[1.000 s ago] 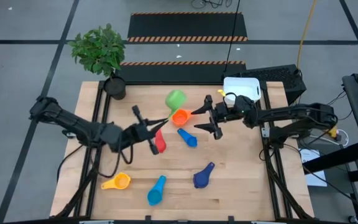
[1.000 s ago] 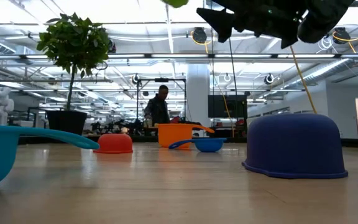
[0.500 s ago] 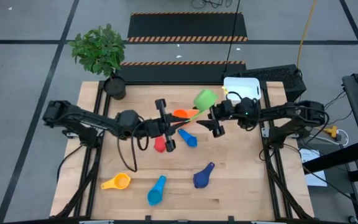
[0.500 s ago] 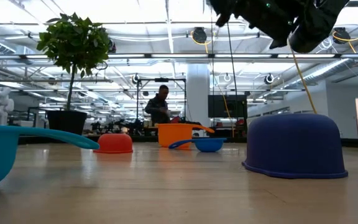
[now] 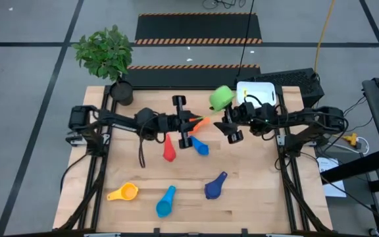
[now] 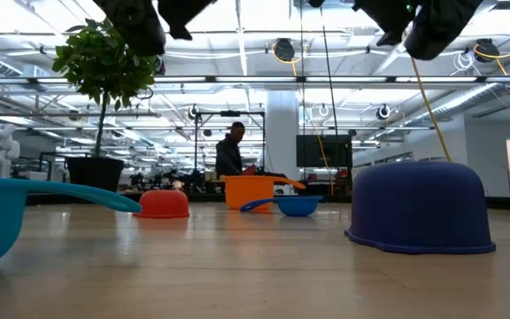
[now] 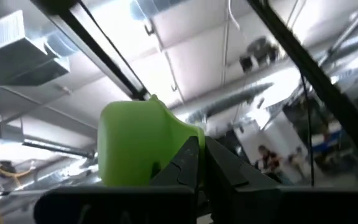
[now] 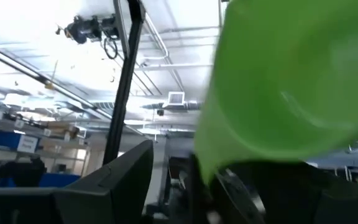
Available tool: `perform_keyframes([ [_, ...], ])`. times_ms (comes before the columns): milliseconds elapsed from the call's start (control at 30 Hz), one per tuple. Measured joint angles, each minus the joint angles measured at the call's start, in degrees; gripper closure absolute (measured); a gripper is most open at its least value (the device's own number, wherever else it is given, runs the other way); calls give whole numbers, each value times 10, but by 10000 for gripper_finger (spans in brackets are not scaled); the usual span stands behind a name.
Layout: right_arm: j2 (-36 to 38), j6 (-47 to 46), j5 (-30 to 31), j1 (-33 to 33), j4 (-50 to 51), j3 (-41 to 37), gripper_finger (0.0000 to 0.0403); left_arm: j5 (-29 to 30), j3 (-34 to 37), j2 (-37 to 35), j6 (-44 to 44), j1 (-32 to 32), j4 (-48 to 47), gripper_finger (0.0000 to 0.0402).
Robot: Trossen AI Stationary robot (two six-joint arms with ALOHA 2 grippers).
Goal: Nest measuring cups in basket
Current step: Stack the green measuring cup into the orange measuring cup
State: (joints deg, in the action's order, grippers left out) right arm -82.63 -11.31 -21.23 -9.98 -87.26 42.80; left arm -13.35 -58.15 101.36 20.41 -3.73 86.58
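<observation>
wooden table (image 5: pixel 255 197), grey floor (image 5: pixel 25 131), potted plant (image 5: pixel 105 56)

Left arm (image 5: pixel 120 123): dark, near-black segments are joined by bulkier rounded joints; a black cable is looped loosely below it.
Left gripper (image 5: pixel 188 122): two slim black fingers are carried on a short black crossbar.
Right arm (image 5: pixel 304 120): the same dark finish is seen, with thicker housings at the joints.
Right gripper (image 5: pixel 229 126): black angular fingers are fitted, with a blocky dark wrist behind.
Left gripper fingers (image 7: pixel 188 163): matte black, wedge-shaped tips are shown.
</observation>
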Motion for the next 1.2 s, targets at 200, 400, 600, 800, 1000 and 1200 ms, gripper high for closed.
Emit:
perform_keyframes([
  [200,0,0,3,8,27,17,149,-23,-2,17,-25,-12,31,395],
  [400,0,0,17,12,25,17,181,-41,-2,16,-11,-11,30,386],
  [600,0,0,22,11,24,17,286,-48,-2,16,6,-10,10,389],
  [800,0,0,17,11,39,17,393,-40,-2,15,20,-8,-29,345],
  [1000,18,-6,4,9,84,17,399,-2,-2,15,-15,2,-110,252],
  [1200,97,19,-16,9,273,17,401,126,-2,-61,-9,33,-286,156],
])
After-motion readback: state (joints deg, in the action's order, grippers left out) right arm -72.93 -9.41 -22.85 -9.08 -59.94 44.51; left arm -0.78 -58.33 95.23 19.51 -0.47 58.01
